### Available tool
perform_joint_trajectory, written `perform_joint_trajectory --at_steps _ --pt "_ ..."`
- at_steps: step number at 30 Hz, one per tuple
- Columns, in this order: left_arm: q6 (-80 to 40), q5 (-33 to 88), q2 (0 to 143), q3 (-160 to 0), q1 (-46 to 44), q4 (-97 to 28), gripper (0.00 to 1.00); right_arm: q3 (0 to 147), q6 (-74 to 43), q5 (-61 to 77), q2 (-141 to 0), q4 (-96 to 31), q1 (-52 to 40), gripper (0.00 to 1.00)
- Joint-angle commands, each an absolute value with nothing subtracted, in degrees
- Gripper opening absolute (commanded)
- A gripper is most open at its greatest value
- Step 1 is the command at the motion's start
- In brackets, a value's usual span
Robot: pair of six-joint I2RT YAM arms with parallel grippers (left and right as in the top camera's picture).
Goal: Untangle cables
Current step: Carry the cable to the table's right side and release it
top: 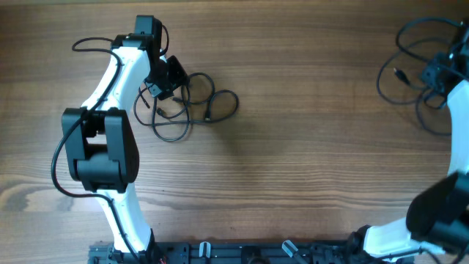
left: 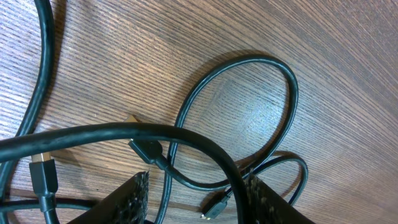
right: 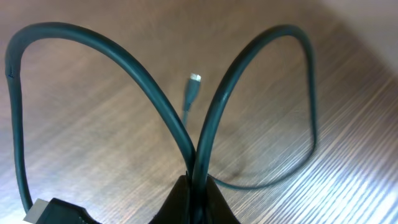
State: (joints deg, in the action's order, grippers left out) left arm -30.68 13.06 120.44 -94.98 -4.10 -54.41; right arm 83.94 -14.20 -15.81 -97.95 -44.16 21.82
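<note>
Holding, right gripper [right: 196,186]: we are seeing its jaws pinched tight on a doubled cord [right: 163,118], both strands rising from the pinch and fanning into two arcs
Left gripper [left: 198,198]: we are reading its jaws as standing wide apart, closed on nothing; an arching cord [left: 124,130] is crossing the gap between them without being squeezed
Left bundle [top: 192,104]: it is lying in loose loops on the table [top: 308,169] in the upper left of the overhead frame, right beneath the left gripper
Right bundle [top: 412,77]: it is sprawling at the upper right edge, partly cut off by the frame
Small plug [right: 194,79]: it is showing clear between the two arcs, top centre of the right wrist view
Handling: we are judging these cords light, limp and smooth-jacketed, likely slipping through a loose pinch and dragging neighbours along
Where to grip: we are favouring a plain stretch just behind a plug, or the crown of an outer loop, not a crossing of stacked strands
</note>
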Motion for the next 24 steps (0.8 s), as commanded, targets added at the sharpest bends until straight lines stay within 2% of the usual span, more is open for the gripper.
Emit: perform_joint_trajectory --at_steps 1,2,3,10,19,21,24 --pt "-30.2 11.9 120.9 -94.7 -4.0 -54.5 0.52 84.4 -15.1 -8.4 -103.0 -44.7 24.2 0.48" --pt "-30.2 11.9 120.9 -94.7 -4.0 -54.5 0.52 84.4 -15.1 -8.2 -103.8 -44.8 24.4 0.80" --pt "-30.2 11.9 120.9 -94.7 -4.0 -54.5 0.52 84.4 -15.0 -8.3 -104.9 -45.1 24.8 1.00" --pt "-30.2 11.9 120.9 -94.7 -4.0 -54.5 0.52 84.4 -15.1 -6.9 -106.8 -45.7 25.0 1.00" --pt "-30.2 11.9 120.9 -94.7 -4.0 -54.5 0.52 84.4 -15.1 15.7 -106.8 -49.5 24.9 1.00" --pt "-30.2 11.9 120.9 -94.7 -4.0 -54.5 0.45 84.3 -15.1 19.3 -106.8 -51.1 24.7 1.00" --pt "-30.2 11.9 120.9 -94.7 -4.0 -54.5 0.24 84.2 -15.2 21.1 -106.8 -53.5 23.5 0.99"
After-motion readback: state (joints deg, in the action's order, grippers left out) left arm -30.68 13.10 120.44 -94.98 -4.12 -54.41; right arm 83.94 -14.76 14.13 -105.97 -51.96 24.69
